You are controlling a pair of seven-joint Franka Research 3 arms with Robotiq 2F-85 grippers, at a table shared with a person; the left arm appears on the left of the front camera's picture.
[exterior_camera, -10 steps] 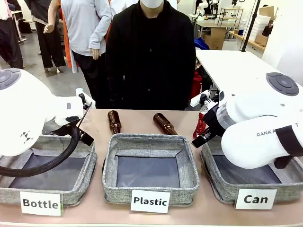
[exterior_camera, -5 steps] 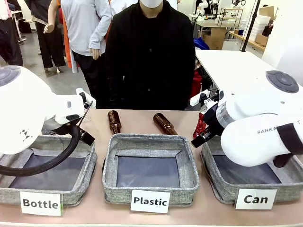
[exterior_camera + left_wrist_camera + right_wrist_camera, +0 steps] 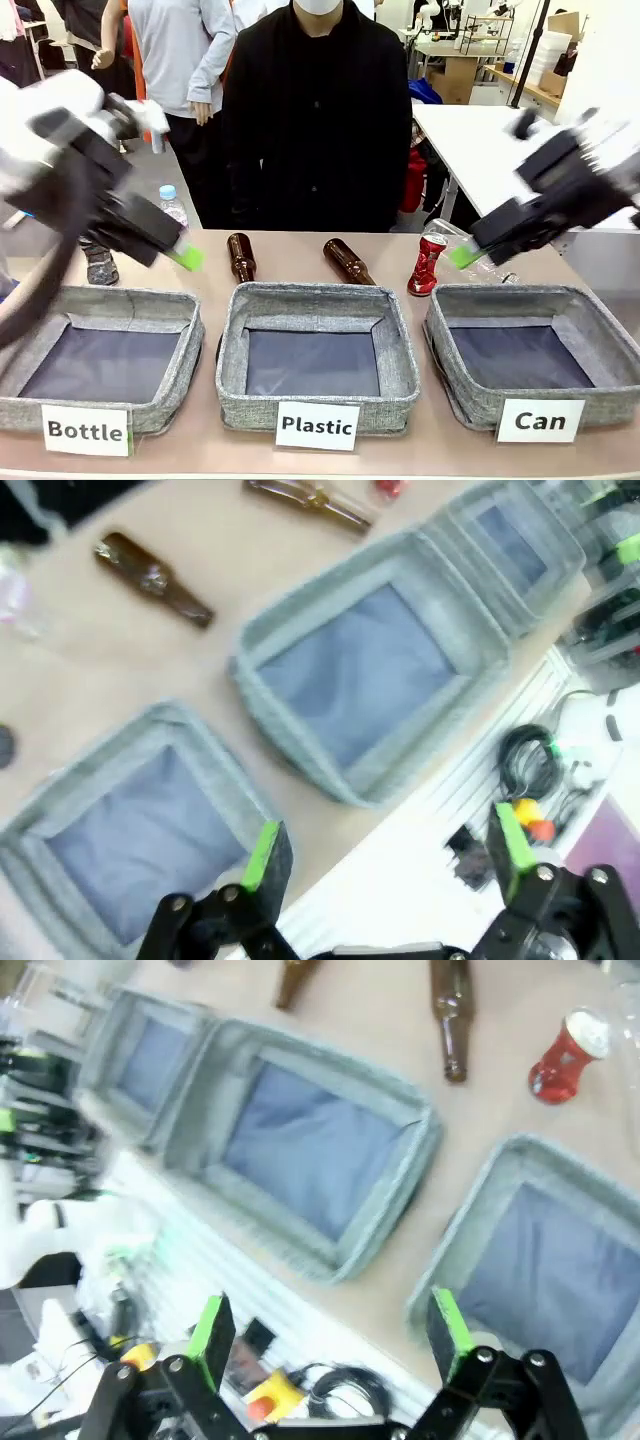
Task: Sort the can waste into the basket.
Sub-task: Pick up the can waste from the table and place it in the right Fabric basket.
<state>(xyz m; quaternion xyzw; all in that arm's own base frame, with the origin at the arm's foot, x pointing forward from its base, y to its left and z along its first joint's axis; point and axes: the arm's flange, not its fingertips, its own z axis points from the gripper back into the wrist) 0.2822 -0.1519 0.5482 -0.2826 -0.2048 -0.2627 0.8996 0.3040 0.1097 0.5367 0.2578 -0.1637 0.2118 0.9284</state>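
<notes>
Both pairs of jaws are standing released, gripping nothing. The left gripper and the right gripper are hanging over soft grey woven baskets. The crushed, shiny red can is standing on end well beyond the right jaws, its silvery top showing in the right wrist view. The front view is placing it toward the table's far edge, just outside the far left corner of the basket with the white "Can" card.
</notes>
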